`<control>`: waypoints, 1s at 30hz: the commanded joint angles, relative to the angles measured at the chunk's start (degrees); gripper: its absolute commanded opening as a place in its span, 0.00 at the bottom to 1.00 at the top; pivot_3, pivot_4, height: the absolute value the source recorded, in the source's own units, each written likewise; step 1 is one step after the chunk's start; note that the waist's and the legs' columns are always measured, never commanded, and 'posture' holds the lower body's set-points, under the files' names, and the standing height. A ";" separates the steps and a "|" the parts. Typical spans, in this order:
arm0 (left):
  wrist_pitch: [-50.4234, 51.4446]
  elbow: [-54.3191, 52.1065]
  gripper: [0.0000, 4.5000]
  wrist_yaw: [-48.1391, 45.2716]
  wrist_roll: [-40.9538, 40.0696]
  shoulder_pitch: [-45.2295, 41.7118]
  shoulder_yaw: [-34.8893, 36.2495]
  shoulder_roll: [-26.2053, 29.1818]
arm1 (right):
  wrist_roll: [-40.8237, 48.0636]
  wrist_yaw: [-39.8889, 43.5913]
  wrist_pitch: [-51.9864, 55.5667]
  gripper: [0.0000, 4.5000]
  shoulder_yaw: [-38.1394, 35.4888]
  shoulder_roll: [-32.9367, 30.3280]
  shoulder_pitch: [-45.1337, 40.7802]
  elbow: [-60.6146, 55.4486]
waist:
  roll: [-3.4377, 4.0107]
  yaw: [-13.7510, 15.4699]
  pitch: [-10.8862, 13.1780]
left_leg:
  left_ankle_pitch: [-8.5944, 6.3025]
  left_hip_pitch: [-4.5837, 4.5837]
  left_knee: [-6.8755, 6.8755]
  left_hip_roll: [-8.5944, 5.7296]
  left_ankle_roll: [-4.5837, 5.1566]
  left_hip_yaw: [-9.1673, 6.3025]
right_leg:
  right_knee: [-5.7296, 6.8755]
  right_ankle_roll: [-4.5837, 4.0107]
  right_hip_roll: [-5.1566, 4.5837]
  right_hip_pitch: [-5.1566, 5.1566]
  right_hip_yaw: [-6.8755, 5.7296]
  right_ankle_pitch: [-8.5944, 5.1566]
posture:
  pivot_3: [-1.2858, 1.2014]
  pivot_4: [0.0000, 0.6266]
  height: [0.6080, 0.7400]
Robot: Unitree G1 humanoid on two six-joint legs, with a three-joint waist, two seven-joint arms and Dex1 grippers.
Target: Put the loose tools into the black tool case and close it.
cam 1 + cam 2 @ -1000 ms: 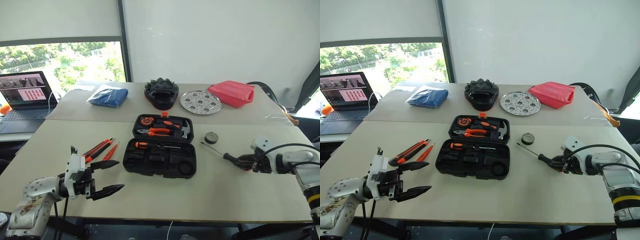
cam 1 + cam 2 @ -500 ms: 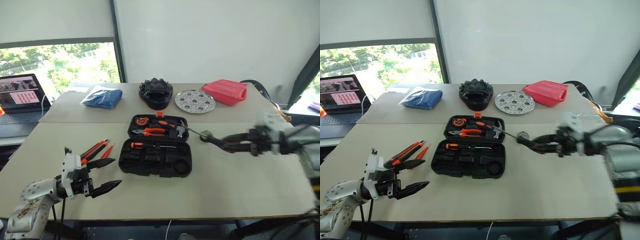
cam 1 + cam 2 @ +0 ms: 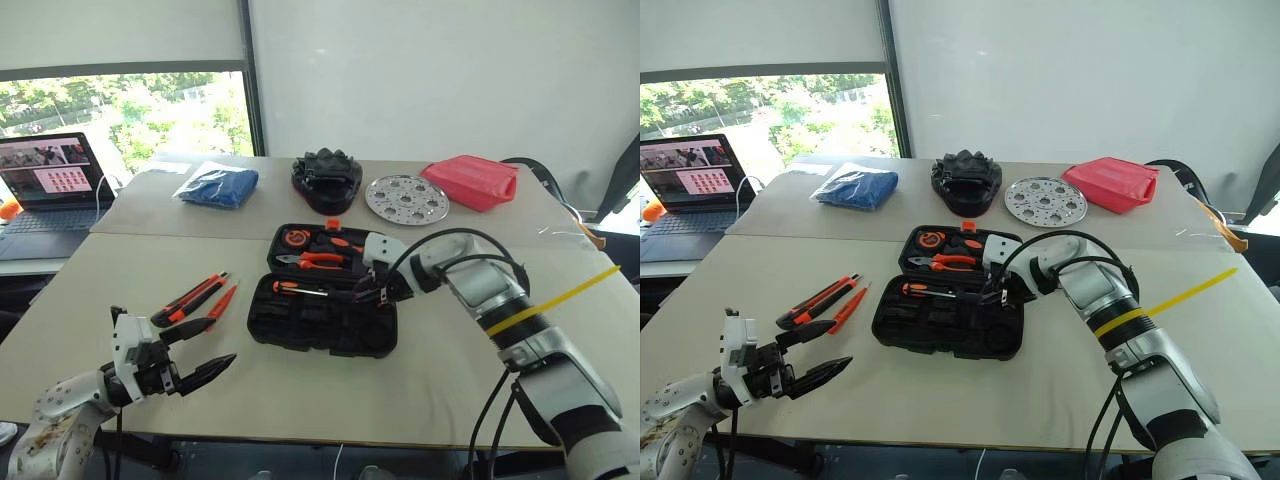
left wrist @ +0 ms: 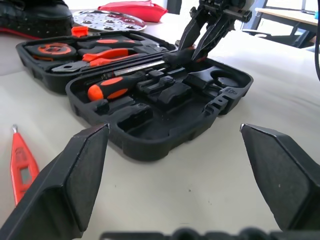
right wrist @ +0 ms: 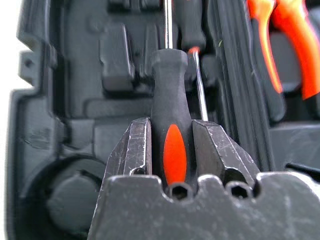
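The black tool case (image 3: pixel 320 318) lies open mid-table, with pliers and a tape measure in its far half. My right gripper (image 3: pixel 375 293) is shut on a screwdriver's black-and-orange handle (image 5: pixel 170 145), holding it low over the case's near half with the shaft (image 4: pixel 140 67) pointing along a recess. Another screwdriver (image 3: pixel 298 289) lies in the case beside it. A black-orange utility knife (image 3: pixel 190 298) and a slim orange pen-like tool (image 3: pixel 222 303) lie on the table left of the case. My left gripper (image 3: pixel 215 343) hovers open near the front left edge, holding nothing.
Along the far side of the table are a blue wrapped bundle (image 3: pixel 220 187), a black lumpy object (image 3: pixel 325 180), a perforated silver disc (image 3: pixel 405 198) and a red pouch (image 3: pixel 470 182). A laptop (image 3: pixel 45 185) stands at far left. A yellow strap (image 3: pixel 560 295) crosses my right forearm.
My right gripper has swung left from the table's right side to over the case, carrying the screwdriver. The left gripper has stayed open in about the same place.
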 commanded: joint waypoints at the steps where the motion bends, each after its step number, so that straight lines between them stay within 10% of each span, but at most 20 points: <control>1: -0.64 -2.71 1.00 0.70 -0.65 0.92 1.30 -0.12 | -2.24 0.77 -2.71 0.20 0.31 0.69 -1.64 2.41 | -0.01 -0.23 0.00 | 0.00 0.00 0.00 -0.01 0.00 -0.01 | 0.00 0.00 -0.01 0.02 -0.02 0.00 | 0.52 0.24 1.00; 21: -0.74 -3.82 1.00 1.94 -0.40 1.54 2.01 0.70 | -5.40 2.94 -3.46 0.20 -0.77 0.89 -0.73 7.29 | -0.01 -0.32 0.00 | 0.03 0.23 0.02 -0.08 -0.04 0.04 | 0.03 -0.02 -0.04 0.25 -0.12 0.02 | 0.52 0.24 1.00; 25: -0.73 -3.94 1.00 1.96 -0.36 1.72 2.25 0.74 | -3.43 4.54 -4.68 0.61 -2.99 0.08 -0.79 5.10 | -0.01 -0.35 0.00 | 0.03 0.22 0.01 -0.09 -0.04 0.04 | 0.01 -0.02 -0.04 0.25 -0.13 0.02 | 0.52 0.24 1.00; 30: -0.79 -3.54 1.00 1.91 -0.22 1.67 2.51 0.84 | 0.38 8.36 -3.41 0.61 -6.62 -2.27 -0.38 -0.61 | 0.00 -0.52 0.00 | 0.03 0.16 -0.05 -0.08 -0.04 0.01 | -0.01 -0.02 -0.03 0.17 -0.14 0.02 | 0.52 0.24 1.00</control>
